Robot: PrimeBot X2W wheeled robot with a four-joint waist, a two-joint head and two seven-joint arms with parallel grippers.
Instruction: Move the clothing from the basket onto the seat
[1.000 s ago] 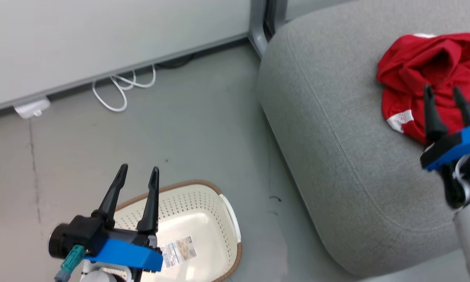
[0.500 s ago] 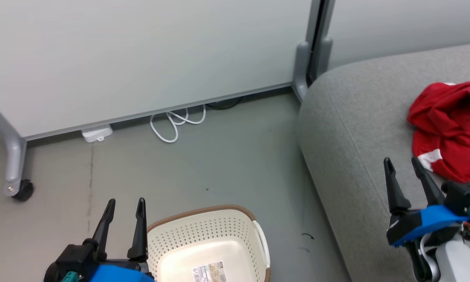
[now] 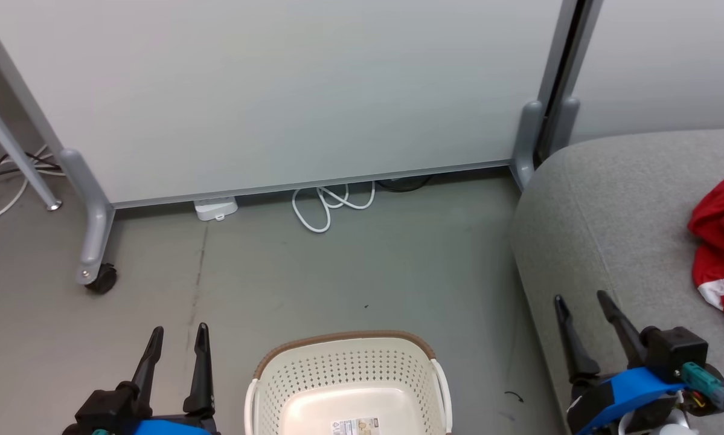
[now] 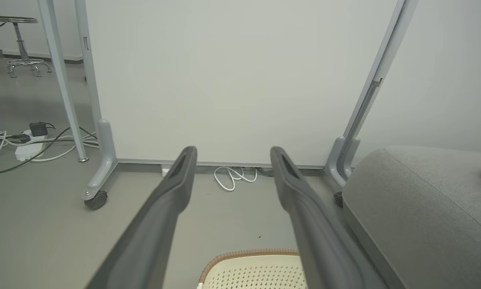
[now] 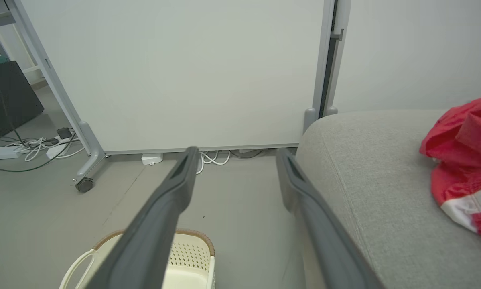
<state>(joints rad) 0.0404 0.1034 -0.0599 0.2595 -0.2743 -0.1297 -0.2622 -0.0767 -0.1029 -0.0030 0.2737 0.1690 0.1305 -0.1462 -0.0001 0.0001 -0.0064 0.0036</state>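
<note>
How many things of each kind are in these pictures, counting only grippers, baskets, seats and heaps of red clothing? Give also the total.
Grippers: 2 (left gripper, right gripper)
Cream basket: 1
Grey seat: 1
Red clothing heap: 1, lying on the seat
Total: 5

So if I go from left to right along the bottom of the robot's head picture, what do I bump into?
left gripper → basket → right gripper → red clothing. The grey seat spreads behind the last two, so it gets no single place.
</note>
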